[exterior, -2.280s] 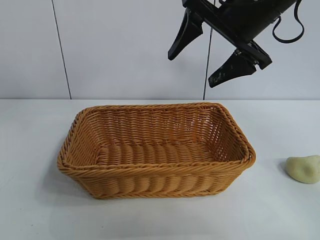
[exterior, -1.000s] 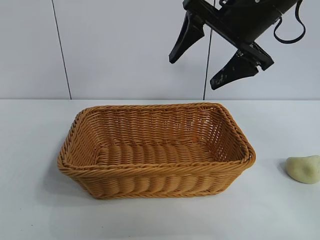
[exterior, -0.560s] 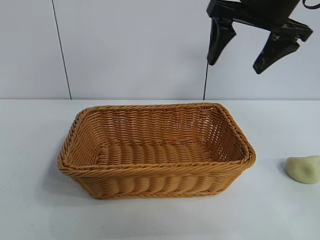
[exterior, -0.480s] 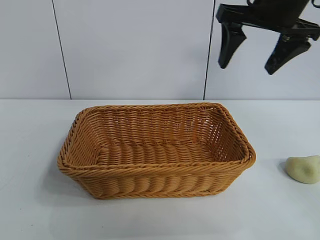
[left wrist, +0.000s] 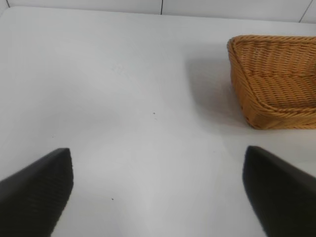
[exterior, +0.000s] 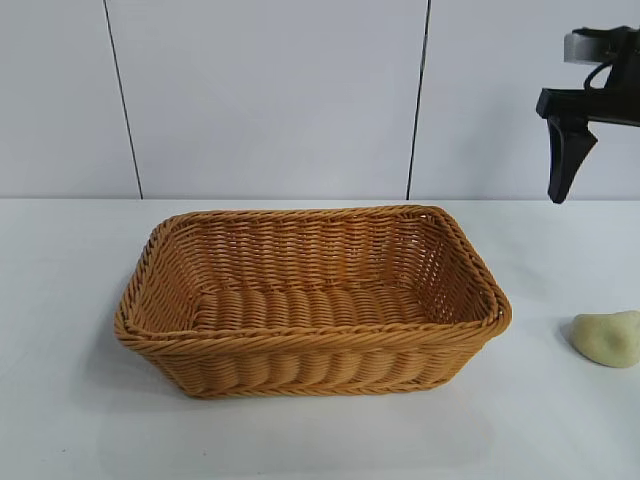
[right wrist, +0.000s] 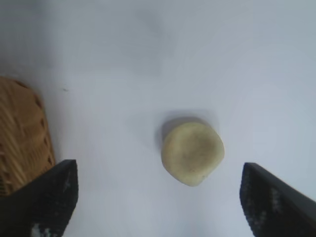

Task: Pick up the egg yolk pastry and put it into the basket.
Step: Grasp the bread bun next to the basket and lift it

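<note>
Nearest you on the right, the egg yolk pastry (exterior: 608, 338) sits on the white table (exterior: 300, 440), a small pale yellowish-cream lump, smooth and matte, rounded with one blunter, slightly pointed end. From above in the right wrist view it reads as a soft, uneven disc (right wrist: 192, 153) with its own shadow tucked behind it. It lies apart from the basket (exterior: 310, 345), out past the basket's right end, right at the edge of the exterior view.

The basket is the big thing in the middle: orange-tan wicker, rectangular, braided rim, ribbed sides sloping inward, nothing inside it.

Now look up and farther back on the right. Your right gripper (right wrist: 158, 197) hangs high over the table, pointing down, with one dark finger (exterior: 567, 160) showing in the exterior view and the rest cut off by the edge. Its jaws stand wide apart, holding nothing, and the pastry lies on the table between the two fingertips in the wrist view, well below them.

Your left gripper (left wrist: 158, 190) is out at the left side, over bare table, angled down, jaws spread wide and holding nothing, with a corner of the basket (left wrist: 276, 79) ahead of it.
</note>
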Robot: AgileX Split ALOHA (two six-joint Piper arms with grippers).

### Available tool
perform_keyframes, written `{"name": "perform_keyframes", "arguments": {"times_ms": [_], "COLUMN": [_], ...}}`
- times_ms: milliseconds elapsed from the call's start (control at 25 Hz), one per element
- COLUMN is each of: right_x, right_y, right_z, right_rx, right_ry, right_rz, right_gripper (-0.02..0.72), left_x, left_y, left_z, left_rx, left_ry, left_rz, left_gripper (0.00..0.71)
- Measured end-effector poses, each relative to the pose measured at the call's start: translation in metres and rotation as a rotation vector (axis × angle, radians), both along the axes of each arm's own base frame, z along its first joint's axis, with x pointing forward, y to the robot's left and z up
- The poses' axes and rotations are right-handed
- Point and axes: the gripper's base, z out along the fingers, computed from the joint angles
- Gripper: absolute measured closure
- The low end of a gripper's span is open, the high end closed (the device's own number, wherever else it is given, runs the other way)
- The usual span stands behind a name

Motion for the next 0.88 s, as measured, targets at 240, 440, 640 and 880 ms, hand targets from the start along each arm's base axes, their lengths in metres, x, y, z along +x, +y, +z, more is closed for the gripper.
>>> {"name": "perform_keyframes", "arguments": {"times_ms": [240, 440, 640, 880], "right_x": [-0.017, -0.024, -0.02, -0.017], "right_y": [0.0, 0.0, -0.001, -0.001], "right_z": [-0.036, -0.058, -0.067, -0.08], "right_rx": [-0.001, -0.006, -0.012, -0.013], "right_ry": [0.09, 0.058, -0.044, -0.029], "right_rz": [-0.004, -0.012, -0.021, -0.022], "right_gripper": [0.066, 0.066, 0.066, 0.066], "left_x": [0.0, 0.0, 0.0, 0.0], "left_y": [0.0, 0.0, 0.0, 0.0], "left_z": [0.0, 0.0, 0.0, 0.0], "left_rx": [0.0, 0.0, 0.0, 0.0], "left_ry": [0.0, 0.0, 0.0, 0.0], "left_rz": [0.0, 0.0, 0.0, 0.0], "left_gripper": [0.041, 0.041, 0.041, 0.041]}}
